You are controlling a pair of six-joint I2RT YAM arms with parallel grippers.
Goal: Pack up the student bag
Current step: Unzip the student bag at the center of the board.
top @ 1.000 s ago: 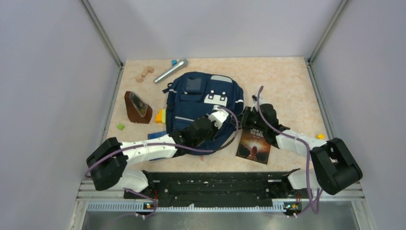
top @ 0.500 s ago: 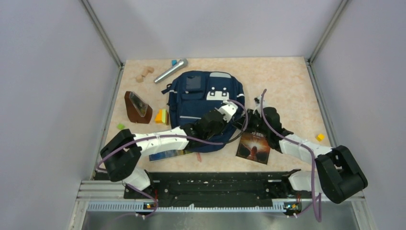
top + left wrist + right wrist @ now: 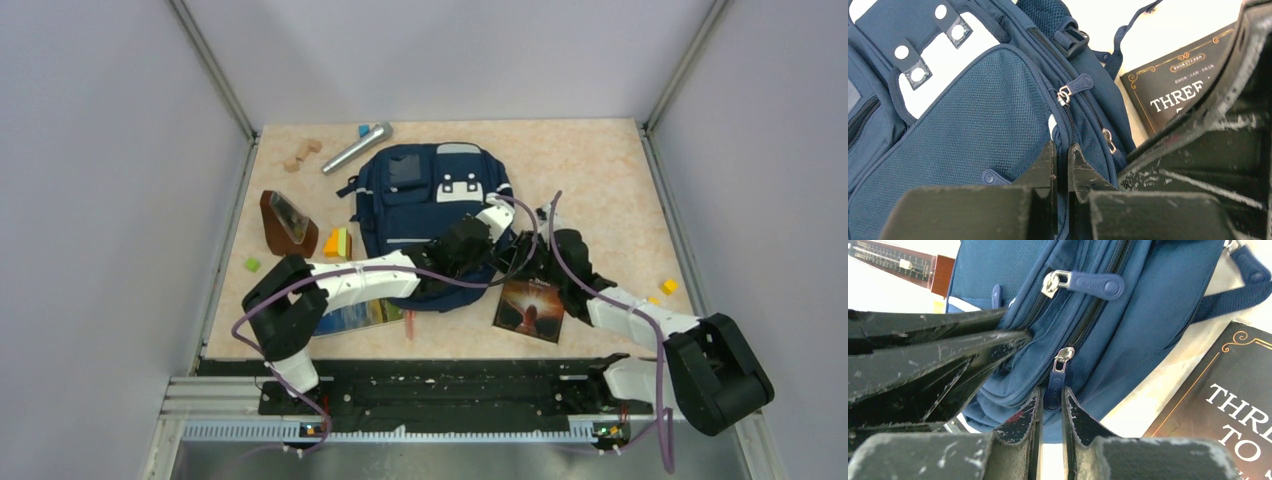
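The student bag lies flat mid-table, navy with a white patch. My left arm reaches across it, and the left gripper sits at its right edge. In the left wrist view that gripper is shut on a fold of bag fabric along a zip seam. From the right, my right gripper meets the same edge. In its wrist view the right gripper is shut on a blue zipper pull. A second pull hangs free above.
A dark book lies right of the bag under the right arm; another book lies near the left arm. A silver microphone, wooden blocks, a brown metronome and small coloured blocks sit to the left. A yellow block sits far right.
The left arm has stretched forward and right along the bag, uncovering the book by its elbow. The bag has shifted slightly toward the back. Both grippers stayed shut.
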